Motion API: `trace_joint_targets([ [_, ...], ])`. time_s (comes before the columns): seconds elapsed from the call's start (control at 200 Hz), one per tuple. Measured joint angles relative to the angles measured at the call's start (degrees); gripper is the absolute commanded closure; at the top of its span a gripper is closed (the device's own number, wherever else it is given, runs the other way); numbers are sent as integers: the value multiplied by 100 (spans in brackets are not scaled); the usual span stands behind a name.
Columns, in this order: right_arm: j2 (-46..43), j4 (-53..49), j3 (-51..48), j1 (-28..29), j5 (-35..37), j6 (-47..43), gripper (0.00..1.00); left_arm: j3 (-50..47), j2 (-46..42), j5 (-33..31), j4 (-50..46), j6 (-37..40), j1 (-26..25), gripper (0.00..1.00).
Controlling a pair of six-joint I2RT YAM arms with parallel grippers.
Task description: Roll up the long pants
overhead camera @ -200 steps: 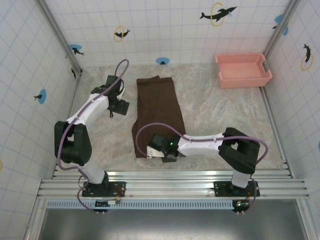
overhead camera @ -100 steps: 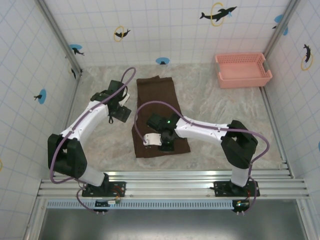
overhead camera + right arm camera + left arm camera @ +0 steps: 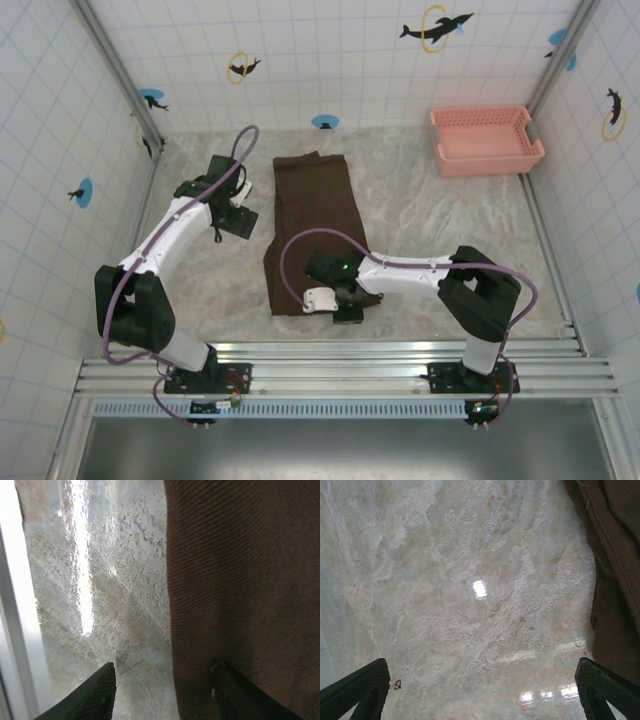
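The pink mesh basket point(image 3: 487, 140) sits at the table's point(image 3: 440, 240) 1 o'clock corner, against the tiled wall, and its pink floor shows across the whole inside.

From above, we see the long pants point(image 3: 315, 215) folded into one dark brown strip in the middle of the table, running from 12 o'clock to 6 o'clock and widening toward the near end.

The top camera gives us the whole strip and both arms. The left wrist camera adds a seamed, rumpled edge of the pants point(image 3: 615, 580) at its 3 o'clock side, beside glossy marbled tabletop point(image 3: 470, 590). The right wrist camera brings out the twill weave of the pants point(image 3: 240, 580) and a straight cloth edge running from 12 to 6 o'clock.

The left gripper point(image 3: 236, 222) hangs at 9 o'clock of the strip's far half, apart from the cloth. In its own view the left gripper point(image 3: 480, 695) has its jaws spread wide over bare table.

The right gripper point(image 3: 345, 308) is at the strip's 5 o'clock corner. In its wrist view the right gripper point(image 3: 167, 695) straddles the cloth edge with parted jaws, one finger point(image 3: 95, 695) over the table and the other over the cloth, gripping nothing.
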Motion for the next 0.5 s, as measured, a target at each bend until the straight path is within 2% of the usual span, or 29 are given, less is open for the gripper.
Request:
trace_joint_targets([
  [0.21,-282,459,-225,275,601,-37,46,2,2,37,-11,-17,17,3],
  [0.355,-673,588,-254,404,940,-48,41,2,2,35,-11,-15,85,3],
  [0.5,-739,708,-291,424,1134,-70,41,2,2,39,-9,-15,118,3],
])
